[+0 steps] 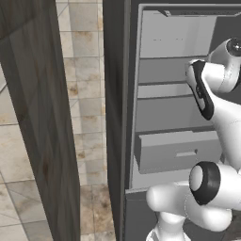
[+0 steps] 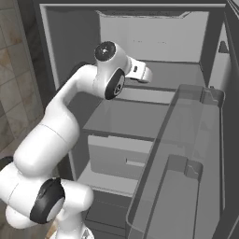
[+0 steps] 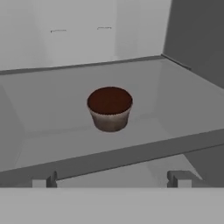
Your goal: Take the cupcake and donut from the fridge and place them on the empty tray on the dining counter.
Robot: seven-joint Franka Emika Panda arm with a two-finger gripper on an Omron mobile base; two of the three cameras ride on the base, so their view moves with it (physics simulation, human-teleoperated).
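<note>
Item one, the cupcake (image 3: 110,108): we are seeing a small round cake with a dark chocolate-brown domed top and a paler brown tapering wrapper, standing upright on a smooth light grey shelf (image 3: 65,100) inside the fridge (image 1: 115,117). It is sitting alone near the middle of that shelf, well apart from the walls. We are reading no writing, brand or label on it or anywhere around it.

Item two, the gripper (image 3: 111,180): its two small dark finger tips (image 3: 177,178) are standing spread wide at the near edge of the shelf, one to each side, pinching nothing; the cupcake is lying beyond them, untouched.

Item three, the fridge: we are noting a dark grey matte casing, a pale grey interior with flat shelves, and a box-shaped drawer (image 1: 179,149) with a slot-like pull below them. Its open door, to the right, is carrying clear, glassy bins (image 2: 186,158).

Item four, surroundings: a dark wood-grain panel (image 1: 42,117) is standing left of the fridge, over beige mottled floor tiles (image 1: 87,94).
</note>
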